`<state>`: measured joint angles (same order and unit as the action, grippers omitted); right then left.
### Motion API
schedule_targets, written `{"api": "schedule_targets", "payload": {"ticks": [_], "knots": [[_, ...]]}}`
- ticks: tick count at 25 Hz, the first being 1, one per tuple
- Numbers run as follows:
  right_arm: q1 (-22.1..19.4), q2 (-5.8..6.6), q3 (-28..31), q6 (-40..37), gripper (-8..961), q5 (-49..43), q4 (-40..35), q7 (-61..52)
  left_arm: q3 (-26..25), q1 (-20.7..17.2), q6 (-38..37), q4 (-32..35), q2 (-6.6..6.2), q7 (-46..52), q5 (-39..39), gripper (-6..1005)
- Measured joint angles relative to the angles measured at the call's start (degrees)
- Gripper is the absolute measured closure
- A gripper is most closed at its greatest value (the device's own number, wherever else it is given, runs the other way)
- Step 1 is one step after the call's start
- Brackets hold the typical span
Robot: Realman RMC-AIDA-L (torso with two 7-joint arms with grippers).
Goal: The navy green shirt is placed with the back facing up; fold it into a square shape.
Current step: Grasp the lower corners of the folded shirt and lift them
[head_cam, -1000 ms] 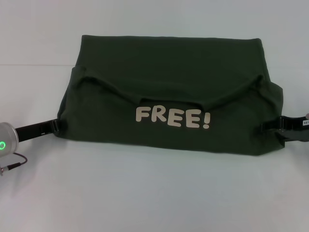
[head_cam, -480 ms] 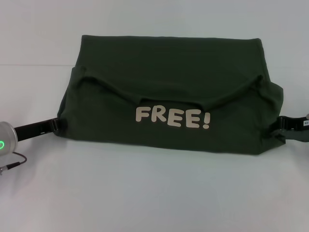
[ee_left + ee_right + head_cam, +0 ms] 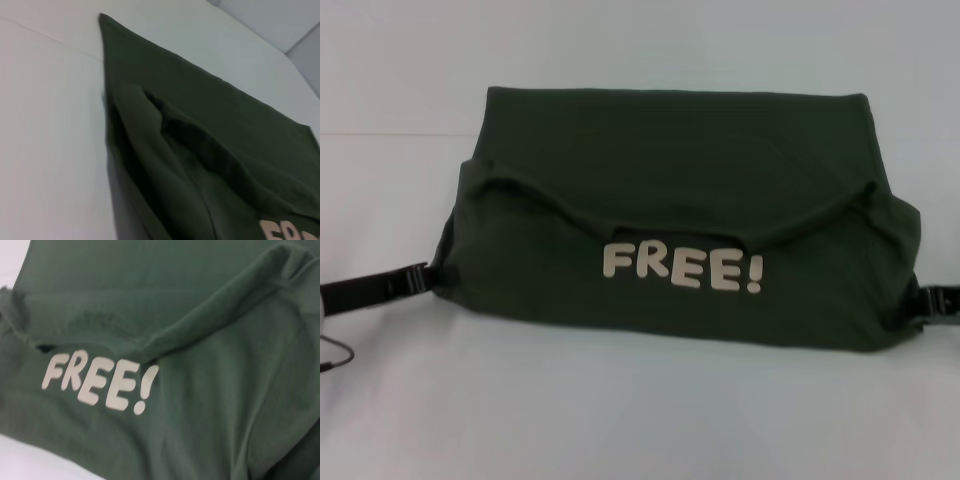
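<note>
The navy green shirt lies across the white table, doubled over so that its cream letters "FREE!" face up on the near flap. My left gripper is at the flap's near left corner and is shut on the cloth. At the near right corner my right gripper is shut on the cloth too. The left wrist view shows the shirt with its folded side edge. The right wrist view shows the shirt with its lettering. Neither wrist view shows fingers.
The white table runs in front of the shirt and to both sides of it. A thin cable hangs by my left arm at the left edge of the head view.
Both grippers have moved toward me and slightly outward with the shirt's corners. The near flap and its lettering have come closer with them, and the cloth is stretched wider.
</note>
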<state>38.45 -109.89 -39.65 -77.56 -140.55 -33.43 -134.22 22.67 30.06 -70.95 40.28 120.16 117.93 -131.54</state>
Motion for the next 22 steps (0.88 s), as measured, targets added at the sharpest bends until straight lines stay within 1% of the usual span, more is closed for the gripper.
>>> {"api": "schedule_targets", "payload": {"ticks": [2, 6, 10, 14, 18, 22], "knots": [[-0.7, 0.45, -0.2, -2.1, 917, 0.0, 0.0, 1.9, -1.8, -0.4, -3.9, 0.7, -0.14, 0.7, -1.8, 991], [-2.3, 1.59, -0.2, -8.1, 916, -0.1, -0.1, 5.6, -4.4, -0.6, -11.3, 1.8, -0.68, 2.9, -8.4, 991], [-3.5, 2.06, -0.4, -13.8, 916, -2.2, -0.1, 9.6, -5.3, -0.9, -20.5, 3.9, -0.74, 3.3, -16.0, 991], [-3.9, 2.01, -0.4, -18.7, 916, -6.8, -0.1, 13.0, -5.7, -1.3, -30.0, 6.2, -1.21, 2.8, -21.0, 991], [-3.9, 1.68, -0.4, -22.2, 916, -9.6, -0.1, 15.7, -5.9, -2.2, -35.3, 9.0, -2.14, 2.6, -23.4, 991], [-3.4, 1.57, -0.5, -23.7, 916, -12.5, -0.1, 15.9, -5.9, -2.0, -40.1, 10.1, -2.98, 1.0, -27.3, 991]]}}
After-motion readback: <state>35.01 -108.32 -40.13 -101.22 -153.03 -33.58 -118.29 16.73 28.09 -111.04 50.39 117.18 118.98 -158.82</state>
